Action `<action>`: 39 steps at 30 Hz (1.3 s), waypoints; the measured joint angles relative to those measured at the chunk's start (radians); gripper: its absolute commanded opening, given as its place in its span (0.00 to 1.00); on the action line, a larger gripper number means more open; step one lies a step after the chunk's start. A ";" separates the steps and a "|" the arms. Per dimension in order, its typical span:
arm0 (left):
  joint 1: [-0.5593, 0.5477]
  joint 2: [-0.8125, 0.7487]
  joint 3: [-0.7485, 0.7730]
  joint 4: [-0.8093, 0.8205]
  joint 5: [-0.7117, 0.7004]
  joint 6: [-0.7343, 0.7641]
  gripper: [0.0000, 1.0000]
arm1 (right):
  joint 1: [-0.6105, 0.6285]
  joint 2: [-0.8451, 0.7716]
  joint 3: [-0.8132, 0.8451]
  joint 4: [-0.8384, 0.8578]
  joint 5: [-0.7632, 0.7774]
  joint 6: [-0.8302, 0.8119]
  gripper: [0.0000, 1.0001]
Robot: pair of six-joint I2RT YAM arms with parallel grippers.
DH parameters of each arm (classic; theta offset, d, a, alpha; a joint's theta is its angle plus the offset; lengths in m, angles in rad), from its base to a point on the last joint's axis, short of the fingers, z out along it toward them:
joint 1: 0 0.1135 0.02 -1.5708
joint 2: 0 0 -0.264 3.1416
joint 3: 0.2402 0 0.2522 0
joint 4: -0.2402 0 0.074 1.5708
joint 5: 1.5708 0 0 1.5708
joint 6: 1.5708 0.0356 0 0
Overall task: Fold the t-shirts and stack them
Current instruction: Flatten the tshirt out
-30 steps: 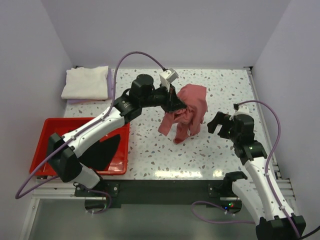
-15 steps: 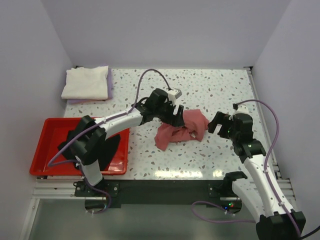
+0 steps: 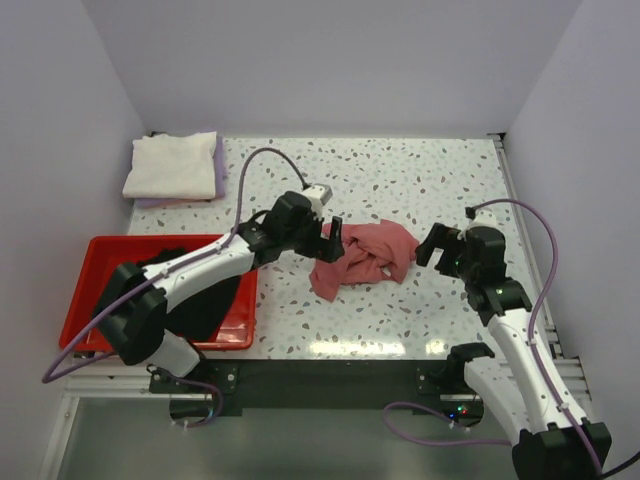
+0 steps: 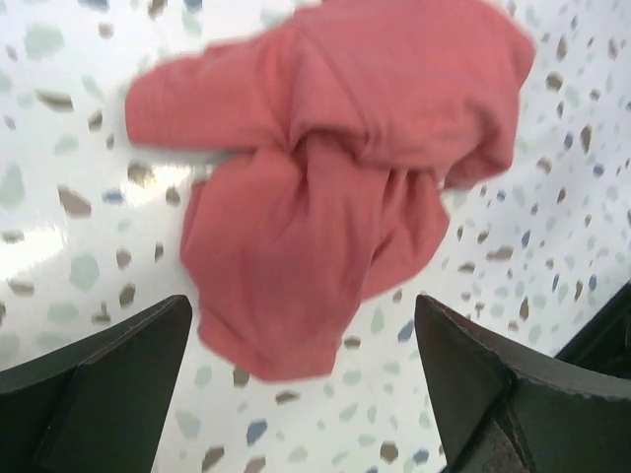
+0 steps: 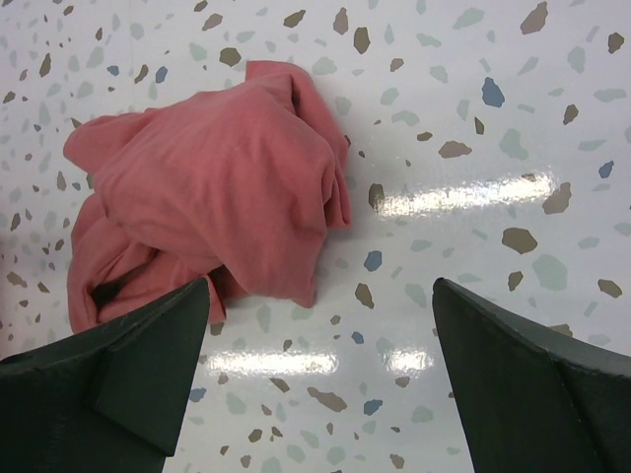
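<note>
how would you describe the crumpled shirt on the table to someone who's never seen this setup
Start at the white speckled table; near its middle lies the salmon t-shirt, a loose crumpled heap. Unlike the cream t-shirt folded at the far left corner, it is unfolded and pinkish-red.

Bright, even light falls from overhead. The glossy desk [image 3: 400, 180] throws white glare along its near edge in the top view and in streaks in the right wrist view. The shirt [image 3: 365, 255] casts only a faint, soft shadow. The left wrist view is blurred throughout; the right is sharp.
</note>
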 measured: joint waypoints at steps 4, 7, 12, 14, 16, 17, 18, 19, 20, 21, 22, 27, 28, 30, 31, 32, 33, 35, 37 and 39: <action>-0.014 -0.085 -0.168 0.011 0.017 -0.060 1.00 | 0.000 0.001 0.000 0.000 0.000 0.000 0.99; -0.063 -0.094 -0.254 0.004 0.014 -0.104 0.98 | 0.000 0.001 0.000 0.005 -0.005 0.001 0.99; -0.134 -0.084 -0.300 0.010 0.023 -0.169 0.86 | 0.000 0.008 0.000 0.010 -0.022 0.001 0.99; -0.145 -0.063 -0.297 0.028 0.019 -0.190 0.81 | 0.000 0.017 0.000 0.010 -0.027 0.001 0.99; -0.152 -0.027 -0.278 0.021 0.002 -0.208 0.80 | 0.000 0.021 -0.001 0.010 -0.030 0.001 0.99; -0.156 -0.002 -0.261 0.010 -0.009 -0.215 0.79 | 0.000 0.021 -0.002 0.010 -0.030 0.001 0.99; -0.159 0.022 -0.243 0.000 -0.022 -0.222 0.79 | 0.000 0.019 -0.002 0.010 -0.029 0.001 0.99; -0.163 0.041 -0.231 -0.008 -0.037 -0.229 0.78 | 0.000 0.018 -0.002 0.010 -0.029 0.001 0.99; -0.166 0.055 -0.222 -0.016 -0.051 -0.235 0.77 | 0.000 0.014 -0.005 0.011 -0.030 0.001 0.99; -0.171 0.067 -0.215 -0.025 -0.065 -0.240 0.77 | 0.000 0.011 -0.008 0.011 -0.030 0.001 0.99; -0.178 0.075 -0.211 -0.032 -0.075 -0.247 0.77 | 0.000 0.006 -0.011 0.011 -0.030 0.001 0.99; -0.214 0.106 -0.189 -0.048 -0.108 -0.279 0.68 | 0.000 -0.001 -0.013 0.013 -0.031 0.001 0.99; -0.220 0.121 -0.174 -0.059 -0.124 -0.288 0.66 | 0.000 0.000 -0.013 0.012 -0.034 0.001 0.99; -0.230 0.152 -0.134 -0.090 -0.159 -0.304 0.63 | 0.000 0.001 -0.013 0.012 -0.035 0.001 0.99; -0.235 0.171 -0.111 -0.108 -0.181 -0.314 0.60 | 0.000 0.001 -0.013 0.012 -0.035 0.001 0.99; -0.240 0.187 -0.089 -0.127 -0.202 -0.325 0.55 | 0.000 0.000 -0.013 0.012 -0.035 0.001 0.99; -0.245 0.203 -0.071 -0.141 -0.223 -0.335 0.54 | 0.000 0.000 -0.013 0.012 -0.035 0.001 0.99; -0.252 0.227 -0.039 -0.171 -0.258 -0.350 0.48 | 0.000 0.000 -0.013 0.012 -0.037 0.001 0.99; -0.258 0.253 -0.007 -0.206 -0.298 -0.374 0.43 | 0.000 0.000 -0.013 0.012 -0.036 0.001 0.99; -0.264 0.277 0.025 -0.241 -0.333 -0.395 0.29 | 0.000 0.000 -0.013 0.013 -0.036 0.001 0.99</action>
